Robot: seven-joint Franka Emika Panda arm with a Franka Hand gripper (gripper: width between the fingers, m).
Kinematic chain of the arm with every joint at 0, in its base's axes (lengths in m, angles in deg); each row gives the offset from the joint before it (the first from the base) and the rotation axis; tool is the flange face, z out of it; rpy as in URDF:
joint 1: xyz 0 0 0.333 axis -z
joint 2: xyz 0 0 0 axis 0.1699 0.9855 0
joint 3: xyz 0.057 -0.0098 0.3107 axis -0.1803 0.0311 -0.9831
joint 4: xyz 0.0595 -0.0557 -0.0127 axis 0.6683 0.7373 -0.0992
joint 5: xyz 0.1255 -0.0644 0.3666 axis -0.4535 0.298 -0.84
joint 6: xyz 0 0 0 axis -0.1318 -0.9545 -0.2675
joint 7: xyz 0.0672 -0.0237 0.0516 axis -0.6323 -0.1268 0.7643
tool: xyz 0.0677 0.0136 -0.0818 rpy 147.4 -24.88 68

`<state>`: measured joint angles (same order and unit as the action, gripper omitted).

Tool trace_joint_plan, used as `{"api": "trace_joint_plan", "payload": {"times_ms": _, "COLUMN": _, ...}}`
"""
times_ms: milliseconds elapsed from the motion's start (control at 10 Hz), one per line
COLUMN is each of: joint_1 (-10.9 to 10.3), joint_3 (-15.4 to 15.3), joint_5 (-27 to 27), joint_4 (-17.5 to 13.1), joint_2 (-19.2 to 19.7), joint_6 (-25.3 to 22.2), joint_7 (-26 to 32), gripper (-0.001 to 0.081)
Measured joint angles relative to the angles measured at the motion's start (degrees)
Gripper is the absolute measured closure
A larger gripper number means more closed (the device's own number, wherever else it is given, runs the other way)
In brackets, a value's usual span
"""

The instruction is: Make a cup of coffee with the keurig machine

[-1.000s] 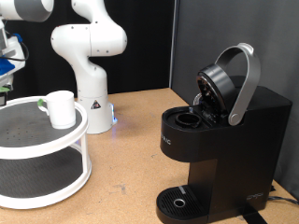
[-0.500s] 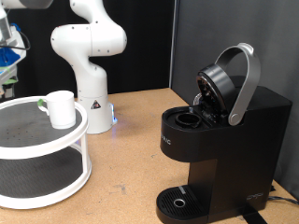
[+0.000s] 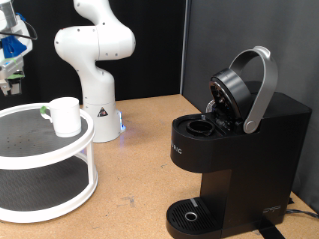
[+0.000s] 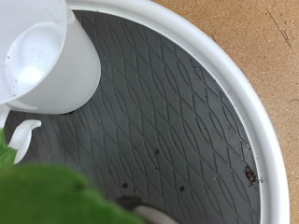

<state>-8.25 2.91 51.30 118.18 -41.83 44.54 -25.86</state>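
- In the wrist view the cup (image 4: pixel 42 58) is seen from above, upright and empty, standing on the dark ribbed mat of a white two-tier stand (image 4: pixel 245 101); its long axis runs vertically, roughly along the line of sight.
- A blurred green mass fills a corner of that view close to the lens; what it is cannot be told, and whether the fingers are spread or pressed together cannot be told either.
- In the exterior view the gripper (image 3: pixel 12 52) is placed at the top left edge, above the stand and well apart from the cup (image 3: pixel 64 116), which lies below it and slightly toward the exterior view's right.
- The cup is set on the upper tier (image 3: pixel 30 159), near its right rim, with a bit of green at its handle.
- The stand rests on a brown surface (image 3: pixel 140 169).
- Farther off, at the exterior view's right, the keurig machine (image 3: pixel 239 149) is found with its lid raised and nothing on its drip base.
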Motion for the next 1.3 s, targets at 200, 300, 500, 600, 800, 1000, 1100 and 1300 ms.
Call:
{"api": "trace_joint_plan", "payload": {"times_ms": 200, "joint_1": -1.08, "joint_3": 0.25, "joint_5": -3.93, "joint_4": 0.43, "joint_2": 0.04, "joint_6": 0.42, "joint_7": 0.1, "gripper": 0.0352}}
{"api": "trace_joint_plan", "payload": {"times_ms": 300, "joint_1": -2.25, "joint_3": -0.05, "joint_5": -6.05, "joint_4": 0.34, "joint_2": 0.24, "joint_6": 0.77, "joint_7": -0.79, "gripper": 0.0352}}
{"api": "trace_joint_plan", "payload": {"times_ms": 500, "joint_1": -5.46, "joint_3": -1.05, "joint_5": -8.06, "joint_4": -0.82, "joint_2": 1.39, "joint_6": 0.71, "joint_7": -0.67, "gripper": 0.0352}}
{"api": "trace_joint_plan", "payload": {"times_ms": 600, "joint_1": -6.93, "joint_3": -1.65, "joint_5": -9.22, "joint_4": -1.59, "joint_2": 2.06, "joint_6": 0.76, "joint_7": -0.84, "gripper": 0.0352}}
{"api": "trace_joint_plan", "payload": {"times_ms": 800, "joint_1": -9.05, "joint_3": -3.05, "joint_5": -12.12, "joint_4": -3.32, "joint_2": 3.44, "joint_6": 1.53, "joint_7": -2.76, "gripper": 0.0352}}
{"api": "trace_joint_plan", "payload": {"times_ms": 1000, "joint_1": -9.45, "joint_3": -3.31, "joint_5": -12.74, "joint_4": -4.03, "joint_2": 4.46, "joint_6": 1.7, "joint_7": -3.4, "gripper": 0.0352}}
{"api": "trace_joint_plan", "payload": {"times_ms": 1100, "joint_1": -9.53, "joint_3": -3.32, "joint_5": -12.74, "joint_4": -4.01, "joint_2": 4.46, "joint_6": 1.53, "joint_7": -2.06, "gripper": 0.0352}}
{"api": "trace_joint_plan", "payload": {"times_ms": 1300, "joint_1": -10.93, "joint_3": -3.52, "joint_5": -14.06, "joint_4": -4.44, "joint_2": 4.5, "joint_6": 2.34, "joint_7": 0.21, "gripper": 0.0352}}
